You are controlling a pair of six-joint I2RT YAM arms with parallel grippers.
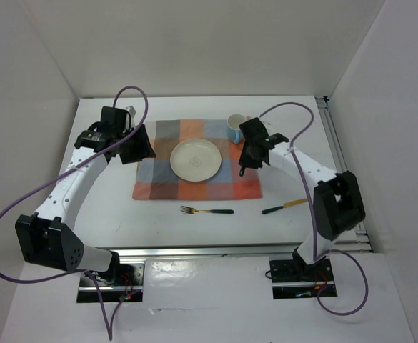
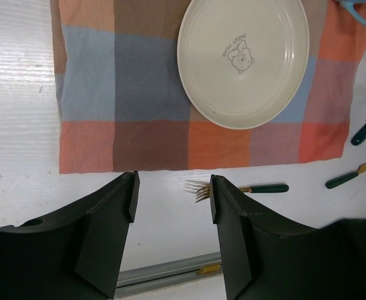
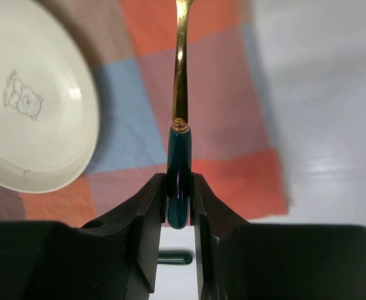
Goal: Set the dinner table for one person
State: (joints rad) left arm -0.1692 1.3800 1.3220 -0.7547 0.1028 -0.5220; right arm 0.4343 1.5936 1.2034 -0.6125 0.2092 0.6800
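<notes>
Holding now: the right gripper (image 3: 179, 187) is clamped on the dark green handle of a green-handled utensil (image 3: 181, 75); its gold shaft runs out past the fingers and its tip is cut off at the picture's edge, so I cannot say whether it is a spoon or a knife.
Where it is: over the right-hand strip of the checked mat (image 1: 158, 182), between the plate (image 1: 195, 158) and the mat's right edge. The mat itself lies on the white dinner table (image 1: 108, 229).
Long axis: roughly front-to-back, close to parallel with the mat's right edge.
Pointing: working end toward the far side of the table, handle toward the arms.
Key relation: the plate lies just to the left of the shaft and apart from it; the open strip of cloth sits directly under it.
My guess: the utensil hangs clear of the cloth, so a straight lowering would seat it beside the plate without any turn.
Nearer arm: the right, plainly.
Left gripper (image 2: 173, 194): jaws apart, nothing between them, above the mat's left side.
Waiting: a fork (image 1: 207, 211) and a loose utensil (image 1: 285, 206) lie on bare table before the mat; a mug (image 1: 235, 127) stands at its far right corner.
</notes>
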